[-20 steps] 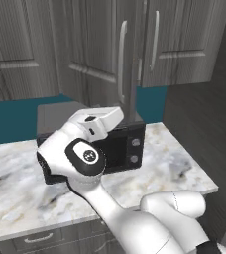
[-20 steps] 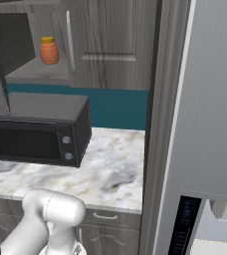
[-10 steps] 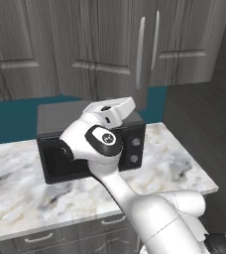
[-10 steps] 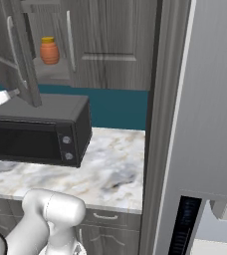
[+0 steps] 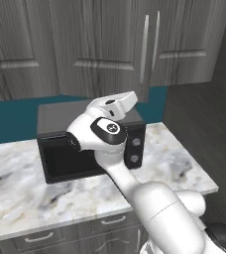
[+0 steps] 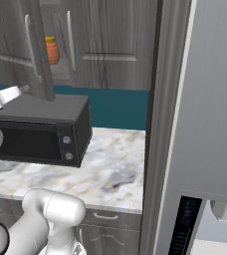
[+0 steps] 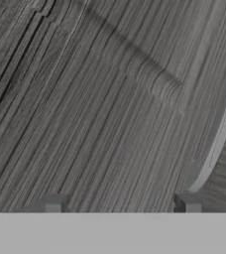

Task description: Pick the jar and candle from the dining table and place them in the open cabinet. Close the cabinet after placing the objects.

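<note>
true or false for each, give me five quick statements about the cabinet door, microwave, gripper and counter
1. The microwave stands on the marble counter. True.
2. The microwave is white. False: it is black.
3. In the right base view an orange bottle shows on the shelf behind the cabinet door. True.
4. The gripper holds a jar. False: in the hand view nothing sits between its fingertips, which face the grey wood-grain door.
5. The cabinet handles are black knobs. False: they are long silver bars.
</note>
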Robot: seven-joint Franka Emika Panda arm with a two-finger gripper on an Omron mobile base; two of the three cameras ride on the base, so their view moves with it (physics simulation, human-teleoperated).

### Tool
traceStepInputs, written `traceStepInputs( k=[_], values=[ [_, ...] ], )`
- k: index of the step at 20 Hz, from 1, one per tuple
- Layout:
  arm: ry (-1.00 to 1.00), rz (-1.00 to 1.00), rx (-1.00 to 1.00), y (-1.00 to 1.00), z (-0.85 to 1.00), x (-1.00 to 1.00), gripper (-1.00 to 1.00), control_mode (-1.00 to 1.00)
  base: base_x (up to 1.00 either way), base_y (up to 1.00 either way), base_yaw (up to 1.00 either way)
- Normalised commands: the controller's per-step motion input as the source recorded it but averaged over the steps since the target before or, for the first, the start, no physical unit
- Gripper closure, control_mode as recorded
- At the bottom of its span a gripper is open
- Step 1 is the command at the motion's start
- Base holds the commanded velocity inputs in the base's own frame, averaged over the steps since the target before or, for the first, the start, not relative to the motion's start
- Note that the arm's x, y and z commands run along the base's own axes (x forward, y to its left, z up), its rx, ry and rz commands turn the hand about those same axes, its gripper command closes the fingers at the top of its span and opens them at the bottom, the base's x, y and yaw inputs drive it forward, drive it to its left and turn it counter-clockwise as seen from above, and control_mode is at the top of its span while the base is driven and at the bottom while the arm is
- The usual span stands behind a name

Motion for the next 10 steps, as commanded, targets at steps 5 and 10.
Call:
traceStepInputs(
  k=[5,10],
  values=[
    [0.0,0.01,0.0,-0.45,0.0,0.35,-1.0,-1.0,0.0,0.0,0.0],
    [0.0,0.04,0.0,-0.56,0.0,0.31,-1.0,-1.0,0.0,0.0,0.0]
  ],
)
